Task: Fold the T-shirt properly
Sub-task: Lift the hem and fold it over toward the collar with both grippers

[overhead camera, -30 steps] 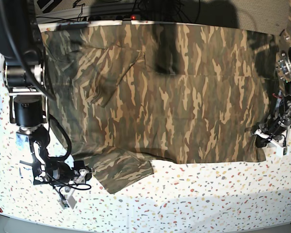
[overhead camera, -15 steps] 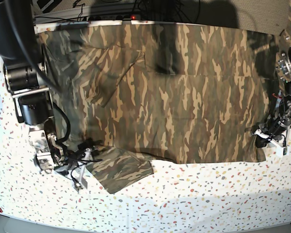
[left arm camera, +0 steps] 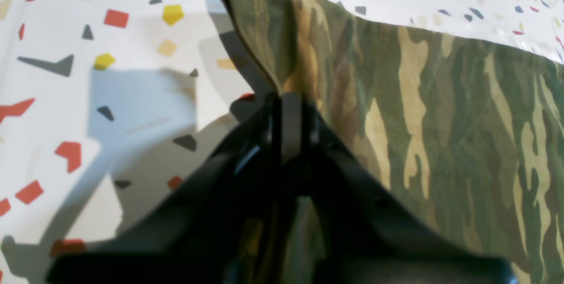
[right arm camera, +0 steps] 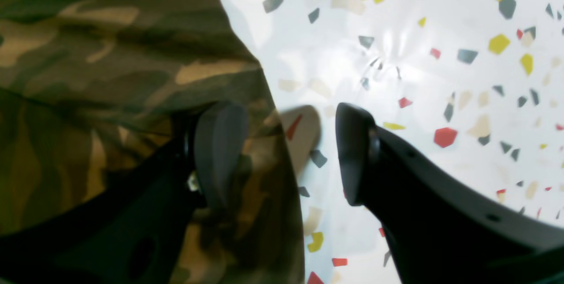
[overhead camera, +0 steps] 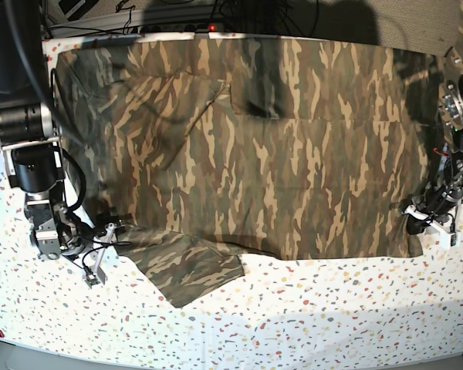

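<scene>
The camouflage T-shirt (overhead camera: 278,154) lies spread flat across the speckled table, one sleeve (overhead camera: 193,266) folded out at the front left. My left gripper (overhead camera: 426,218) is at the shirt's front right corner. The left wrist view shows this gripper (left arm camera: 288,99) shut on a raised pinch of the T-shirt's (left arm camera: 440,121) edge. My right gripper (overhead camera: 104,247) sits by the sleeve's left end. In the right wrist view the right gripper (right arm camera: 286,143) is open: one finger (right arm camera: 220,152) is over the T-shirt (right arm camera: 88,55), the other (right arm camera: 352,152) over bare table, and the cloth's edge runs between them.
The white speckled table (overhead camera: 332,308) shows in front of the shirt and along the left side. Cables and a power strip (overhead camera: 177,29) run along the back edge. The right arm's dark column (overhead camera: 23,116) stands at the left, overlapping the shirt's shoulder.
My right gripper has moved down and left along the sleeve's end and its jaws have opened wide. The left gripper has stayed put, shut on the corner.
</scene>
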Available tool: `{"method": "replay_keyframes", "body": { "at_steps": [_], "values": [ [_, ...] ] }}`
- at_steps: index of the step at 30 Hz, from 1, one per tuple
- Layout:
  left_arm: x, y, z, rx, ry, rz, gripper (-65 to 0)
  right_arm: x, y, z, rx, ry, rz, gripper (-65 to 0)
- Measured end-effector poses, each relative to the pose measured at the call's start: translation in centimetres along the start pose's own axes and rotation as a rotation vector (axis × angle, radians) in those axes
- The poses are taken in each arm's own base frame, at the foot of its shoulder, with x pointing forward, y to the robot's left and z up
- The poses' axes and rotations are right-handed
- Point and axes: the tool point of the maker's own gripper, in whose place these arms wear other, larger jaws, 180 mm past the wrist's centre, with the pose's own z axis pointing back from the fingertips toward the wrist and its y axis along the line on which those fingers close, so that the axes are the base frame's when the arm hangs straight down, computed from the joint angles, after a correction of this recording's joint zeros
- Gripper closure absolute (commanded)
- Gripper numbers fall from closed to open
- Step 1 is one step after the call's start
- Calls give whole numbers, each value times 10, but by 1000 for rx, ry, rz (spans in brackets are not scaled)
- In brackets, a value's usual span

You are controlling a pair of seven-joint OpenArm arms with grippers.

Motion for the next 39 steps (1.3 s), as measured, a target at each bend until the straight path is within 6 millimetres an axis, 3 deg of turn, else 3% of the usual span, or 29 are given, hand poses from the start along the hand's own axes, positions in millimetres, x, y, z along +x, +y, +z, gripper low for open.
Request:
{"method": "replay_keyframes", "body": {
  "at_steps": [5, 12, 22, 26, 31, 35, 39],
  "values": [
    [0, 0, 0, 0, 0, 0, 0, -6, 24, 1, 125, 39, -36, -291],
    [0, 0, 0, 0, -1, 0, 0, -8, 27, 2, 148, 61, -34, -6],
    [8, -1, 0, -2, -60, 111, 0, 22, 13, 10, 118, -18, -72, 0],
    [9, -4, -1, -11, 5, 67, 0, 46, 23, 23, 185, -51, -40, 0],
    [17, -9, 3, -31, 52, 79, 0, 51, 34, 30, 211, -44, -18, 0],
    [34, -11, 15, -51, 27, 56, 0, 60, 45, 45, 255, -119, -4, 0],
    [51, -5, 45, -60, -55, 30, 0, 46, 55, 66, 253, -152, 65, 0]
  ]
}}
